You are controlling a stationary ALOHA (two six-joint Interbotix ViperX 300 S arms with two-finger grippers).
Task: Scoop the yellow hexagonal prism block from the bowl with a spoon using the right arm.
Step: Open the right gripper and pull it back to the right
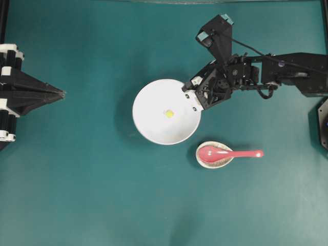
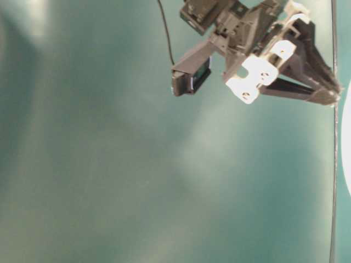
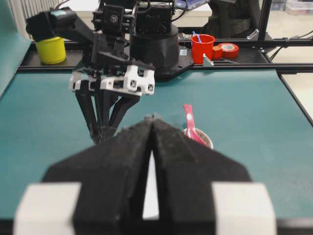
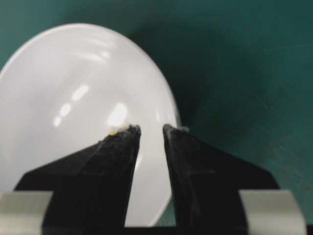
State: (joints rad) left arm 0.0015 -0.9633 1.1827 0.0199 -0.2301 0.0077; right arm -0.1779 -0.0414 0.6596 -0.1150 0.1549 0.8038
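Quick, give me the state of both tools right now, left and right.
Left tool: closed, holding nothing.
Right tool: open with a narrow gap, holding nothing, over the bowl; the spoon lies apart on its rest.

A bright yellow block (image 1: 169,113) in a glossy white bowl (image 1: 148,110); a pinkish-red spoon (image 1: 229,153) on a speckled off-white rest (image 1: 221,163), teal tabletop (image 1: 77,195) beneath.
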